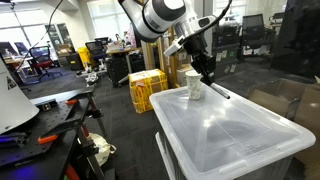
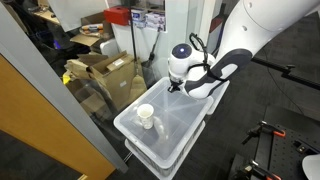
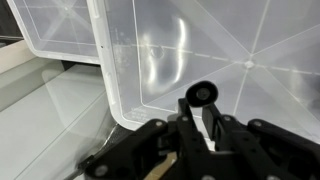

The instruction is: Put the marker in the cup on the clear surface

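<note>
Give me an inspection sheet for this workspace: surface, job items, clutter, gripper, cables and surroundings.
Surface: clear bin lid, carrying only the cup.
Job's things: cup upright on the lid, near an edge; marker held in the gripper, not yet in the cup.
Clutter: nothing seen on the lid.
Grippers: gripper shut on the marker, above the lid near the cup.
Cables: black cable looping at the wrist.
Surroundings: yellow crates; cardboard boxes.

The clear surface (image 3: 240, 50) is gleaming as smooth, glossy translucent plastic, catching bright streaks of light. The cup (image 2: 146, 116) is showing white paper with a duller finish. The marker (image 3: 203, 94) is looking white with black ends, and the yellow crates (image 1: 147, 90) are reading as hard plastic.
</note>
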Tool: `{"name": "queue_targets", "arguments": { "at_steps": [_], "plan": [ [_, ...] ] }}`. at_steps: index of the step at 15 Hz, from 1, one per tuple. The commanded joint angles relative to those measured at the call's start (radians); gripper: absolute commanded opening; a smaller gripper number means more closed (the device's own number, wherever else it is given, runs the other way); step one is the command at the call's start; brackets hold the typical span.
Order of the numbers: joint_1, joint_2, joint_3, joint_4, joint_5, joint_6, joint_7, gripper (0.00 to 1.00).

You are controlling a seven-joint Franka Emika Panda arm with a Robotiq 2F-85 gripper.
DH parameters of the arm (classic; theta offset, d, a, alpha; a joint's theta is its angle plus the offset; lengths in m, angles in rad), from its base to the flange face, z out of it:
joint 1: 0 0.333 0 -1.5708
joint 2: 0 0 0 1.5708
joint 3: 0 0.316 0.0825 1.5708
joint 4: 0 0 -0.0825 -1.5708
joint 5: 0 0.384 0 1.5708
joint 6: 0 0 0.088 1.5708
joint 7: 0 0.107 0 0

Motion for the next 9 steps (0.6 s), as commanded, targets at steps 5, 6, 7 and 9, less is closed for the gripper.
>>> {"name": "queue_targets", "arguments": {
  "at_steps": [5, 6, 7, 9],
  "plan": [
    [0.054, 0.030, -0.041, 0.015, 0.024, 0.019, 0.036, 0.50],
    [0.059, 0.028, -0.045, 0.012, 0.023, 0.021, 0.043, 0.58],
    [0.069, 0.025, -0.054, 0.008, 0.020, 0.027, 0.047, 0.65],
    [0.085, 0.023, -0.070, 0.006, 0.019, 0.030, 0.056, 0.81]
  ]
}}
